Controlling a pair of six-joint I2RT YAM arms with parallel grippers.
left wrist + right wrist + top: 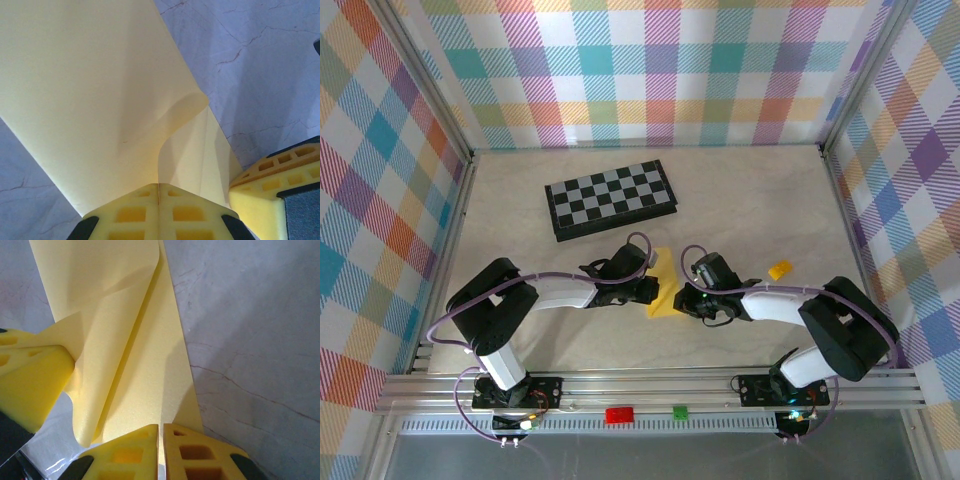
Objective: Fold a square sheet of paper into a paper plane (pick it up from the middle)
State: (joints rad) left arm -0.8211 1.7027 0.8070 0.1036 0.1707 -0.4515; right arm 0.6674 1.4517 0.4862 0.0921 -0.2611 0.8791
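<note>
- The square sheet of paper [666, 282] lay near the centre of the bench [770, 200], folded into a narrow yellow strip that tapered to a point at its 12 o'clock end.
- The left gripper [648, 291] sat at the 9 o'clock side of the sheet. In the left wrist view its yellow fingers [130, 215] were pressed flat together, and a crease in the paper ran down into the seam between them, so the paper was pinched.
- The right gripper [692, 298] sat at the 3 o'clock side of the sheet. In the right wrist view its fingers [195, 452] were closed to a thin slit, with the near edge of the paper flat beneath them.
- One layer of the sheet curled upward between the two grippers, which were close together.
- A black-and-grey chessboard [612, 198] lay at 12 o'clock from the sheet, apart from it.
- A small orange-yellow block [779, 270] lay at 3 o'clock from the sheet, beyond the right gripper.
</note>
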